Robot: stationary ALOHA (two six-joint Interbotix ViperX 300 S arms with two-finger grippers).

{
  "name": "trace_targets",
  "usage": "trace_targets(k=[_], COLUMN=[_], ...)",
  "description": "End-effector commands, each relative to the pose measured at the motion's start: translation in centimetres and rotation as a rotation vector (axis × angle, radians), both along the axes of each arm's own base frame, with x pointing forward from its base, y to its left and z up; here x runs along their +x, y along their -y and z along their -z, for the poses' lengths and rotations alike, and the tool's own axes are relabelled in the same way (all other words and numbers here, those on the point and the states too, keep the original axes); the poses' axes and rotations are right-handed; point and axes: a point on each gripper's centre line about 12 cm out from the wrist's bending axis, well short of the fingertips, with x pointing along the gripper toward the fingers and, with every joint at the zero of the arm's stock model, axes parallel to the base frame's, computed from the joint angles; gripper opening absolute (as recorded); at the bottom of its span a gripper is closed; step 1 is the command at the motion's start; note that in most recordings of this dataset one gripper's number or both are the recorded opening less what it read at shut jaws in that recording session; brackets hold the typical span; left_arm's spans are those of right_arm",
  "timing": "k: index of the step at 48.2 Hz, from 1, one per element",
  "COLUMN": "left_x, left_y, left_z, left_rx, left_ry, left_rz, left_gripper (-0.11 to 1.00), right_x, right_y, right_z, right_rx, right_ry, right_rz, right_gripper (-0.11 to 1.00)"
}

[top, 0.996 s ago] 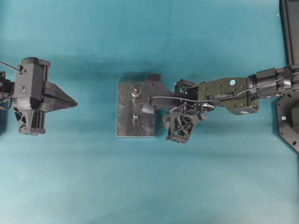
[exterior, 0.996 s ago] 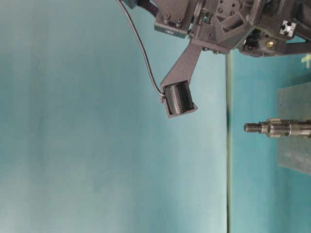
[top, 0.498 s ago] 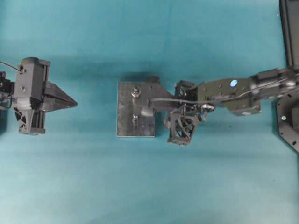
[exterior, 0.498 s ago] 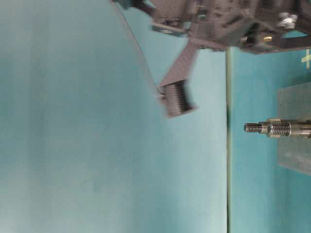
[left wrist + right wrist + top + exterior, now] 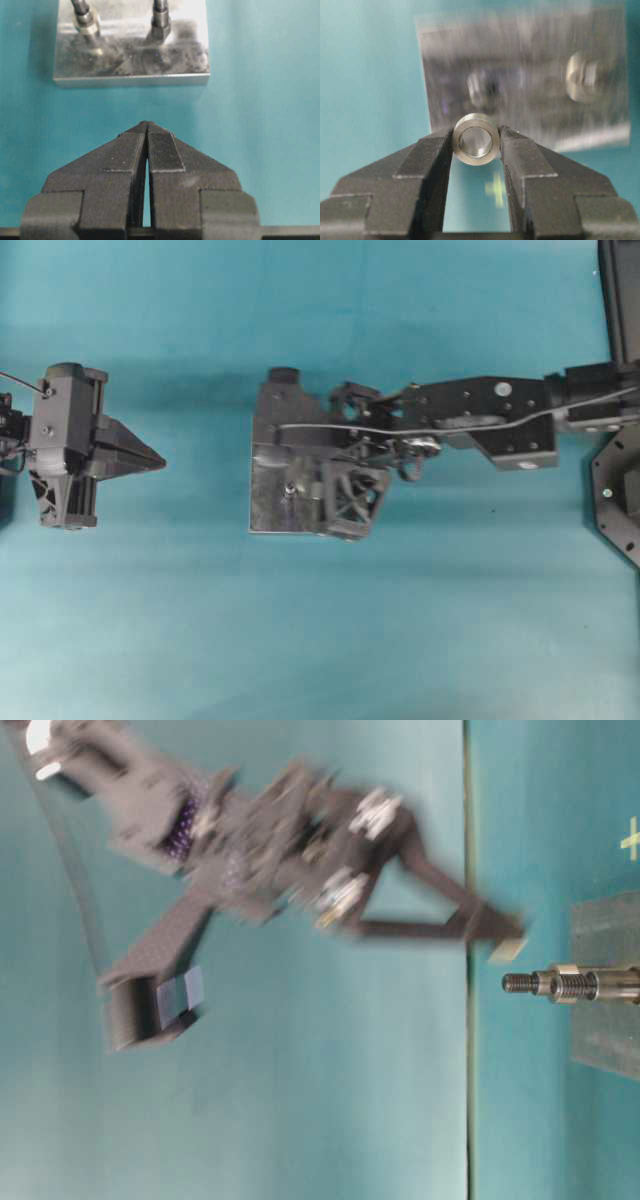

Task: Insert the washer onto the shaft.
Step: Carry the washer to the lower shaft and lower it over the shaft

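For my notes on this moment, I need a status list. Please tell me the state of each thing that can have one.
Washer: clamped between the right tool's fingers, not on a shaft.
Right tool: shut on the washer, over the plate.
Left tool: shut, holding nothing, short of the plate.
Shafts: two, upright on the plate, each with a nut.
Plate: flat on the table.

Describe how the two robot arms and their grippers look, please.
Both arms are black. The left gripper has wedge-shaped fingers with finely ribbed pads. The right gripper has blocky black fingers. A thin cable runs along the right arm, whose flat plates carry small screws.
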Motion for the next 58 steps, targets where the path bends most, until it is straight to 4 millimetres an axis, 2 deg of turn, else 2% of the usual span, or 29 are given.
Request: trace_targets(k=[1,46,58], left_x=[0.6,0.1,-0.1], left_y=[0.1,0.6,0.6], left_z=[-1.3,-1.4,-1.4], left_rx=[0.003,0.003,0.003], left_ry=[0.043,0.052,0.055], left_rz=[0.004,0.024,0.024], left_gripper=[0.0,0.0,0.0], right_x=[1.0,1.9,2.4], right_y=[-0.2,-0.2,-0.4], right_z=[-1.3,2.3,2.1], right_rx=[-0.007,-0.007,-0.005], right_ry=[0.043,-0.032,-0.027], right_rz=[-0.014,-0.014,-0.015], right_gripper=[0.32,0.32,0.32])
